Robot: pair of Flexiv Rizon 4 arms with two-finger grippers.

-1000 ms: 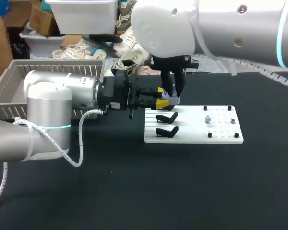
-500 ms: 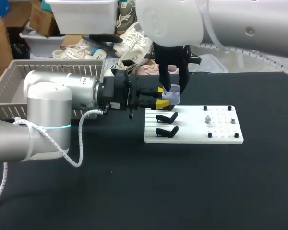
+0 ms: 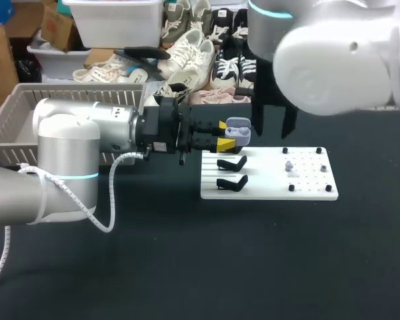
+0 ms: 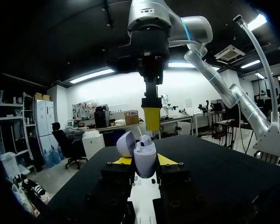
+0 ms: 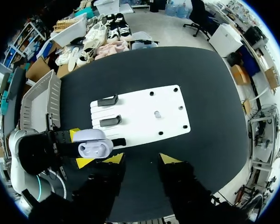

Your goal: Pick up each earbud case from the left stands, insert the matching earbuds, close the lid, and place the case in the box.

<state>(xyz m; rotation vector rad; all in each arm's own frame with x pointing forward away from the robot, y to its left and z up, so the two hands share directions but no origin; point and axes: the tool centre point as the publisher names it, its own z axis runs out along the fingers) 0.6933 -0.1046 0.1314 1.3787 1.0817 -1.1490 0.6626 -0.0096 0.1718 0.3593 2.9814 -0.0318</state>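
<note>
Head view shows the black table [image 3: 187,267], with the grey basket [image 3: 13,113] at its left and the white board [image 3: 307,193] in the middle. The left gripper [image 3: 223,135] is clamped from two sides on the lilac case [image 3: 238,131], held near the black stands [image 3: 231,163] with its lid open. The right gripper [image 5: 141,159] hangs high above, fingers apart and holding nothing. One small earbud [image 3: 289,165], I think, lies on the board. It could slip from the fingers, and a push that is not centred could twist the case.

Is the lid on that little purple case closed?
No, the small lavender plastic earbud case has its rounded lid tipped back, open.
</note>
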